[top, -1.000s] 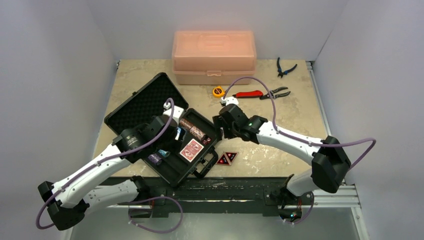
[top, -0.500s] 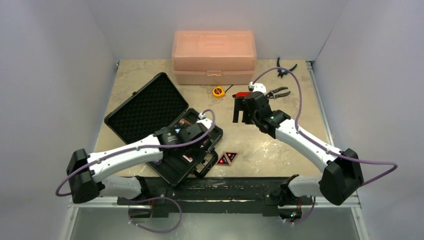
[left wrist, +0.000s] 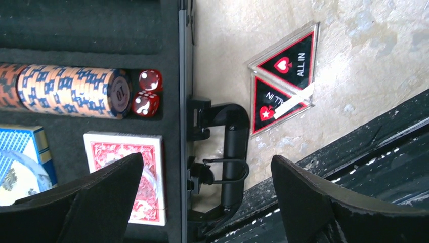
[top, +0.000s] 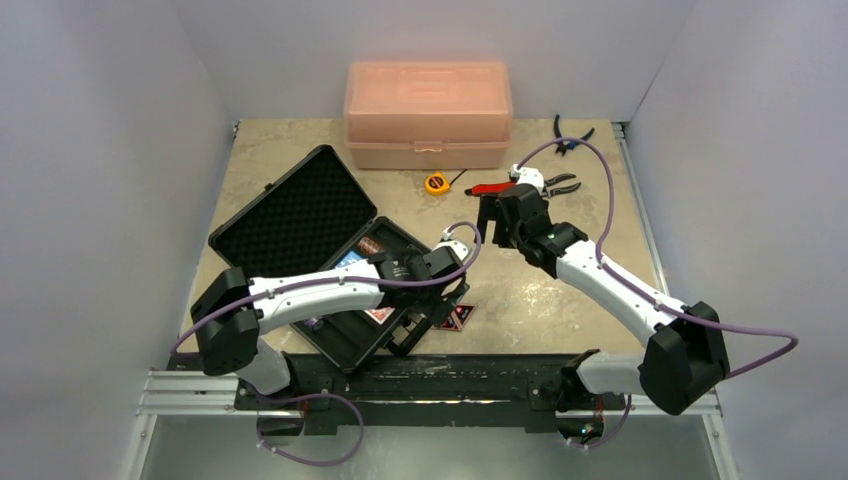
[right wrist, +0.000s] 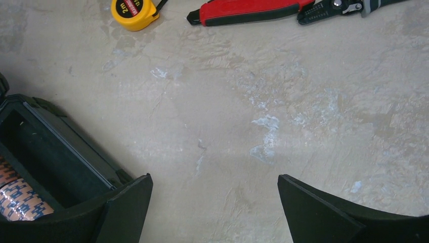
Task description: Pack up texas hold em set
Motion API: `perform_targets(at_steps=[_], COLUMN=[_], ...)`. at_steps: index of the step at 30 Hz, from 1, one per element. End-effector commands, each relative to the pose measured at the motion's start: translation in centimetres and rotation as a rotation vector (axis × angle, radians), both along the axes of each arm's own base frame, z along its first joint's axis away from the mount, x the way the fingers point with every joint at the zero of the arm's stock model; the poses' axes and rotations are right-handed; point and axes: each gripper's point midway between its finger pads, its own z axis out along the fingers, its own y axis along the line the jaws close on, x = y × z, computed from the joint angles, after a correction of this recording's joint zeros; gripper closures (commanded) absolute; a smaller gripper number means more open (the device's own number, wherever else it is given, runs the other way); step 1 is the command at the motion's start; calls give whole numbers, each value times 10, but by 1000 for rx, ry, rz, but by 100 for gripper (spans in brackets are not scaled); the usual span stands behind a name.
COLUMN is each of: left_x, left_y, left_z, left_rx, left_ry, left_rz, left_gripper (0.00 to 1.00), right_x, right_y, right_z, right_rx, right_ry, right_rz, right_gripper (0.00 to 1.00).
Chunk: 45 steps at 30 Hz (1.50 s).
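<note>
Currently both gape empty: left tool [left wrist: 207,202] over the case handle [left wrist: 234,152] near the front edge of the bench [right wrist: 253,126], right tool [right wrist: 215,207] above its middle.

Table [top: 270,150], open case [top: 290,215], orange box [top: 428,112], tape measure [top: 435,184]

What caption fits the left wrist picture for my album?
Open left claw above the handle of the black case: chips, two red dice and red cards packed inside, ALL IN triangles outside.

Dice [left wrist: 146,92] in case [left wrist: 81,23], triangles [left wrist: 283,81] outside — by handle [left wrist: 233,152]
</note>
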Motion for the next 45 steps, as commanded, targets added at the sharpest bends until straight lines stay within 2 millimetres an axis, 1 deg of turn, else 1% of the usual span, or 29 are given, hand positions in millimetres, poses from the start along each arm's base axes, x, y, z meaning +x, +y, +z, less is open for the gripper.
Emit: perform_targets(at_steps=[1, 8, 18, 22, 24, 25, 28, 30, 32, 37, 41, 45], left_x=[4, 3, 1, -3, -5, -5, -7, -8, -8, -10, -12, -14], left_y=[-30, -44, -55, -61, -61, -63, -63, -64, -66, -73, -79, -83], left_z=[9, -6, -30, -27, -21, -14, -7, -6, -11, -24, -32, -39], left_rx=[-94, -98, -75, -72, -43, -35, -5, -4, -6, -3, -18, -22], left_ry=[-6, 15, 53, 46, 21, -1, -22, -20, -15, 12, 29, 43], left_rz=[-4, -26, -41, -57, -62, -62, -62, -60, -64, -73, -77, -80], left_gripper=[4, 8, 14, 15, 15, 13, 11, 11, 11, 12, 12, 13], right_x=[7, 8, 8, 7, 8, 8, 8, 8, 8, 8, 9, 11], right_y=[-6, -8, -9, -9, -9, -9, -10, -11, -13, -27, -48, -69], right_z=[9, 8, 7, 6, 7, 7, 8, 9, 10, 12, 14, 16], right_rx=[26, 29, 28, 28, 29, 29, 30, 30, 27, 11, 4, 38], right_ry=[-44, -43, -40, -38, -40, -41, -44, -47, -49, -59, -64, -63], right_rz=[-46, -51, -53, -54, -55, -56, -60, -64, -75, -141, -240, -323], right_gripper=[1, 1, 1, 1, 1, 1, 1, 1, 1, 1, 1, 1])
